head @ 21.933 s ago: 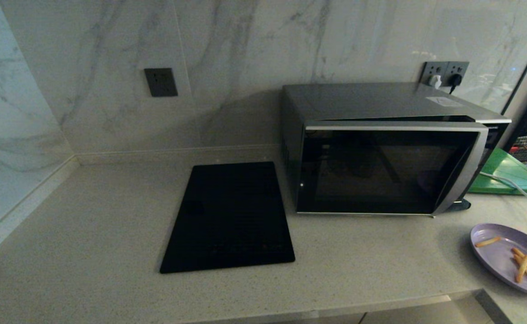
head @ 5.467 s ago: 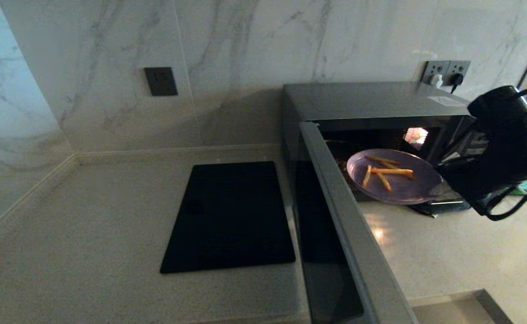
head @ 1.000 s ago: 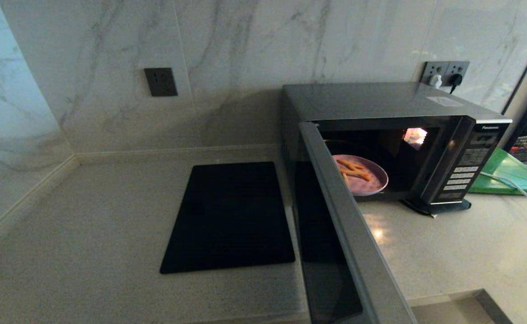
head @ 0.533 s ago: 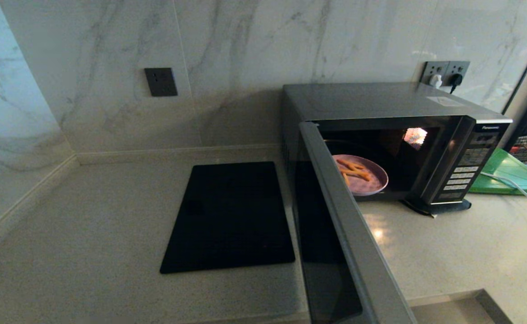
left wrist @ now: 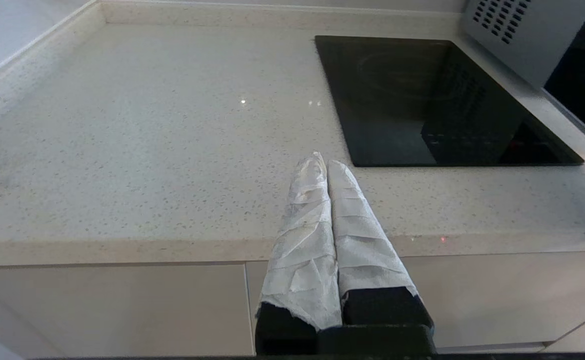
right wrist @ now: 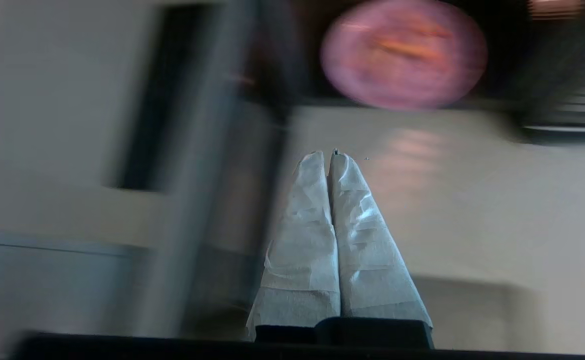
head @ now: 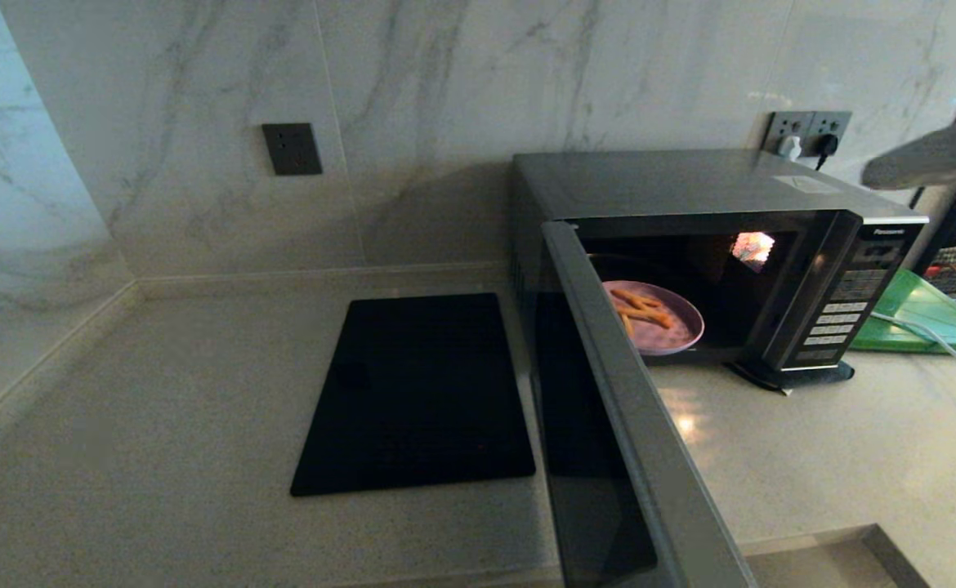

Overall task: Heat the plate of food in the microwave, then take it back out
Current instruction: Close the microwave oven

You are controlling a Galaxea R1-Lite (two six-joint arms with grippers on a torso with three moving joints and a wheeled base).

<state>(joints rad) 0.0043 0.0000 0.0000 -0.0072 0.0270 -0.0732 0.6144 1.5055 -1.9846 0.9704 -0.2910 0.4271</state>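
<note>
While the microwave [head: 690, 245] stands with its door [head: 625, 425] swung wide toward me, that door cuts off the near-left edge of the plate of food [head: 662, 327], so I only see part of it from the head camera. The right wrist camera gives me a smeared picture: the plate is a pink-purple blur with an orange streak, and the door is a grey band I can barely read. Of the right arm I get just a grey sliver at the upper right edge of the head view. The right gripper [right wrist: 330, 155] has its white-wrapped fingers [right wrist: 302, 225] pressed together on nothing, out in front of the open cavity and apart from the plate. The left gripper [left wrist: 322, 162] is likewise closed and empty, parked off the front edge of the counter [left wrist: 147, 150], near the cooktop [left wrist: 422, 100].

The plate is small, round and lilac, with a few thin orange fries, sitting inside the lit cavity.

The counter is pale speckled stone. The black glass cooktop lies flat beside the microwave, a green board [head: 927, 314] sits past the button panel [head: 842, 314], and the walls are marble tile with a dark socket [head: 292, 149].
</note>
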